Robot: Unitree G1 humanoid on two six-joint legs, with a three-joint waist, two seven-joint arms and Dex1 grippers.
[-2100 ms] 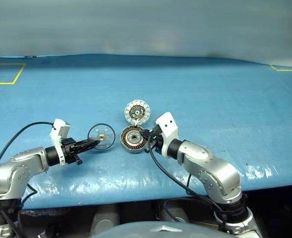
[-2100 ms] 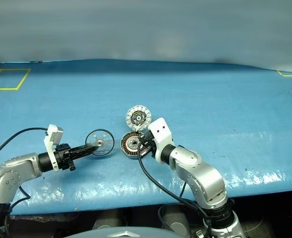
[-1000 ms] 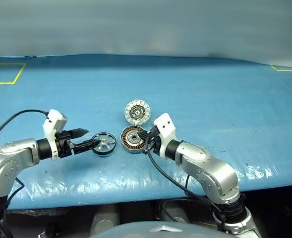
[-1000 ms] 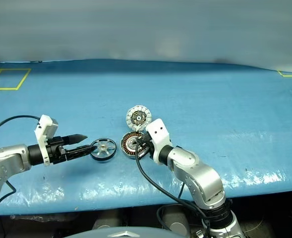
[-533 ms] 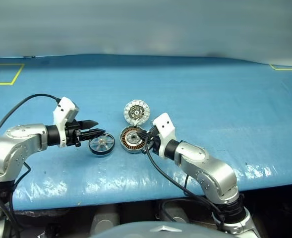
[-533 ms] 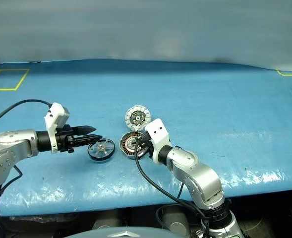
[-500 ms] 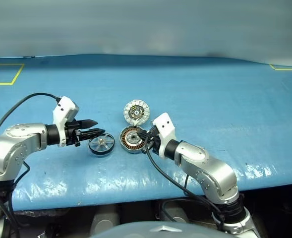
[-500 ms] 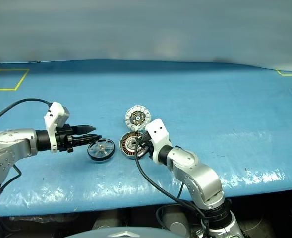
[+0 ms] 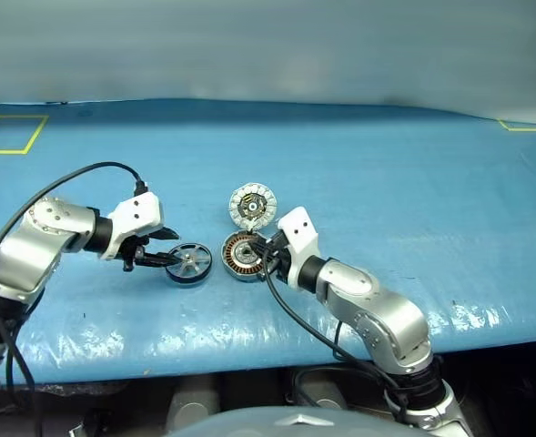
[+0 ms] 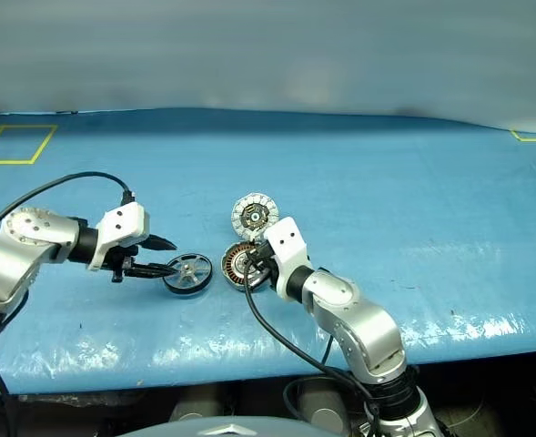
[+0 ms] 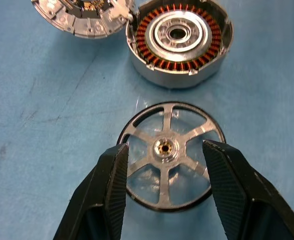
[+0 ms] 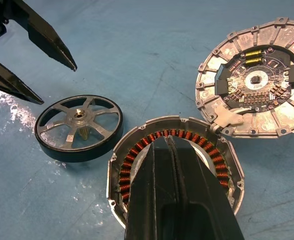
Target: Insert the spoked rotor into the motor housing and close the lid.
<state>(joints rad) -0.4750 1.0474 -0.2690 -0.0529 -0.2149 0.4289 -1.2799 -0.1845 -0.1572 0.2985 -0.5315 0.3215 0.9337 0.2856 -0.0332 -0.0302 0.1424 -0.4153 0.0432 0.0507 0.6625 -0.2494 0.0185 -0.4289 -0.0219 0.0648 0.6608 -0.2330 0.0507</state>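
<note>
On the blue table (image 9: 413, 182), the motor housing (image 11: 179, 42) lies lid (image 12: 256, 85) open, pinned under the closed right pincer (image 12: 169, 145). The spoked rotor (image 11: 170, 155) lies flat just beyond the parted left pincer (image 11: 166, 170) fingertips; close squarely across the rim before lifting.

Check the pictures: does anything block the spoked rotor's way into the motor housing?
Yes. The right end effector, fingers shut, rests over the open motor housing, covering part of its windings. The spoked rotor lies flat beside it just beyond the left end effector's open fingertips; the lid is swung aside.
</note>
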